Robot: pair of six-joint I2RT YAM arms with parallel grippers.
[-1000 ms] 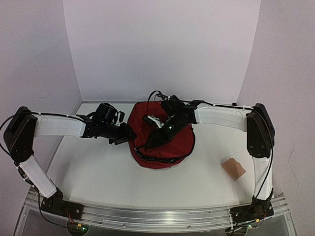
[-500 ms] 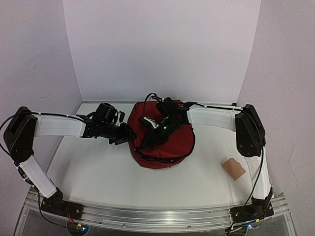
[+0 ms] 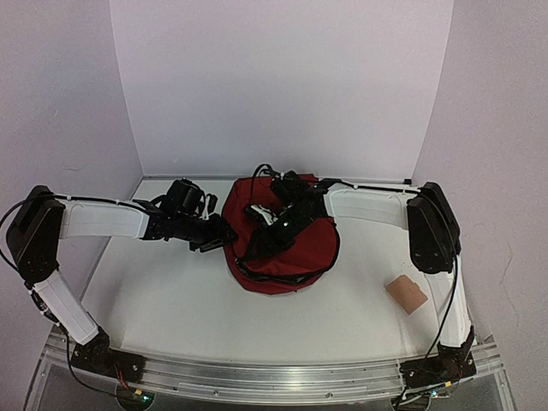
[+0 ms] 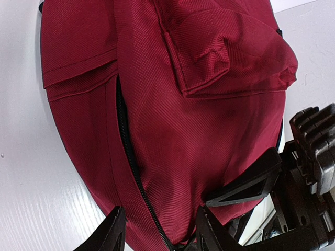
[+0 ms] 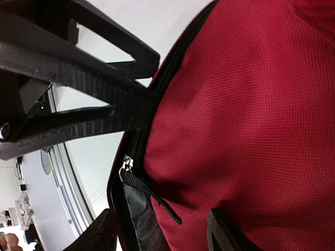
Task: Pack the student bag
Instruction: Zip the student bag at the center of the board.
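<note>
Pale lilac walls point(image 3: 282, 86) close in a white table point(image 3: 171, 300), and your dark red bag point(image 3: 295, 253) sits on it, around the middle and toward the back wall, slumped into a rounded heap. You have both arms reaching in to it from either side.

Your left pincer point(image 4: 159, 212) is at the bag's left edge. Its two fingers stand on either side of a bulge of red fabric that fills the gap between them, with the black zip point(image 4: 128, 157) running down into it, so it reads as clenched on the bag. A stitched pocket point(image 4: 225, 47) lies beyond it.

Your right pincer point(image 5: 162, 214) is over the top of the bag, close to the left one. Its fingers straddle red fabric and the zip pull point(image 5: 124, 170), beside a slit of dark lining. I cannot tell whether it is squeezing or only resting there.

Well apart, near the right edge, you have a small tan object point(image 3: 406, 294) lying on the table.
</note>
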